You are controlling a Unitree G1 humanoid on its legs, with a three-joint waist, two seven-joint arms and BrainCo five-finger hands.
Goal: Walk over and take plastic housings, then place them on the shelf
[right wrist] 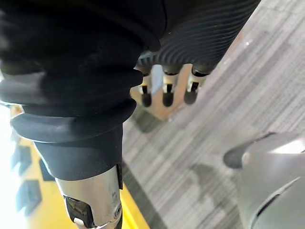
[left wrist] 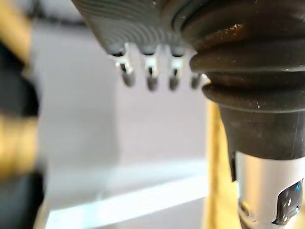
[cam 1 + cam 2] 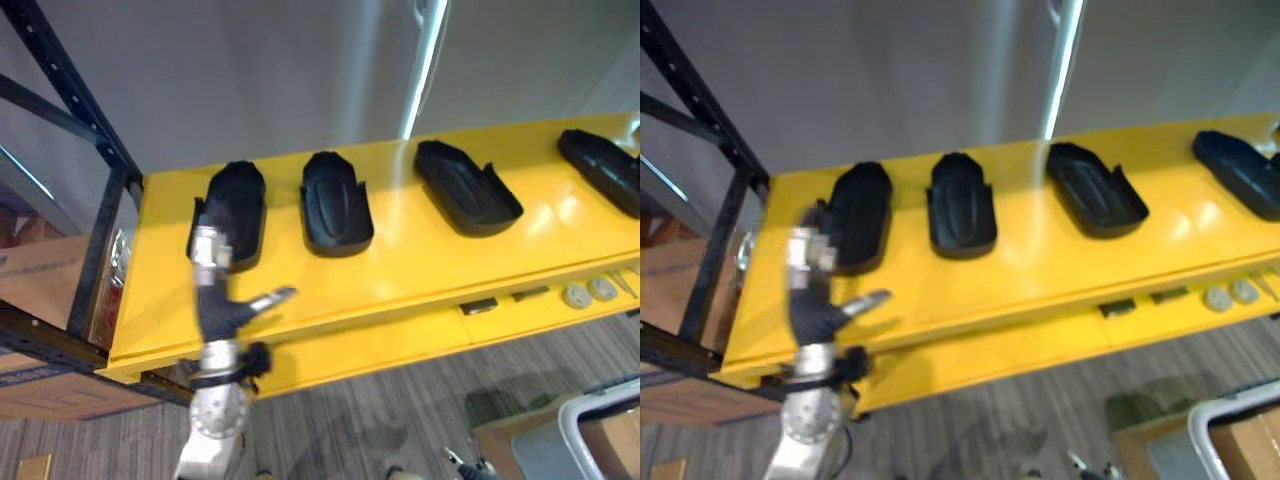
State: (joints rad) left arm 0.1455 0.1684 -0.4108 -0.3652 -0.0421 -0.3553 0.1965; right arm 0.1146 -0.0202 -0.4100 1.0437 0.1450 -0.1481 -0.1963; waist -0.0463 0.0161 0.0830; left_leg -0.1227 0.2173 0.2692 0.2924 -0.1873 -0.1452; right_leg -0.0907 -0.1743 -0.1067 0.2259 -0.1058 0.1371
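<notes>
Several black plastic housings lie in a row on the yellow shelf (image 3: 420,270): one at the left (image 3: 238,205), a second (image 3: 335,205), a third (image 3: 465,187) and one at the right edge (image 3: 605,170). My left hand (image 3: 215,300) is raised in front of the leftmost housing, fingers (image 2: 148,78) straight and thumb spread, holding nothing; its fingertips overlap that housing's near end, and I cannot tell if they touch. My right hand (image 1: 164,90) hangs low over the carpet with relaxed fingers and nothing in it.
A black rack upright (image 3: 60,80) stands at the shelf's left end, with cardboard boxes (image 3: 35,280) behind it. A lower yellow ledge carries small parts (image 3: 590,292). A grey bin with a box (image 3: 600,430) sits on the floor at the lower right.
</notes>
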